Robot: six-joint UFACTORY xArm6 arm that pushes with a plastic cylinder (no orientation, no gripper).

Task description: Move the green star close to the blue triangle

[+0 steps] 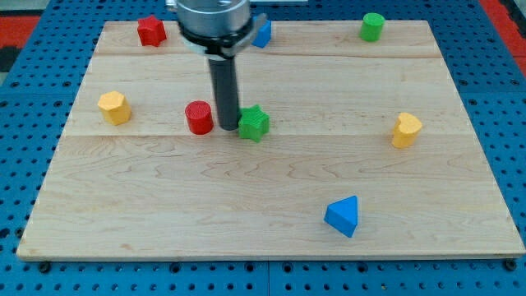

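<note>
Green star [254, 123] — one, blue triangle [343, 215] — one

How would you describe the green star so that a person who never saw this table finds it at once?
Start from the wooden board and find the dark rod near its middle. My tip stands between two blocks: the red cylinder on the view's left, the green star on the view's right. The other green block is a cylinder at the view's top.

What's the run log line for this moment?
my tip: between red cylinder and green star, at star's left | blue triangle: lower right, apart
</note>
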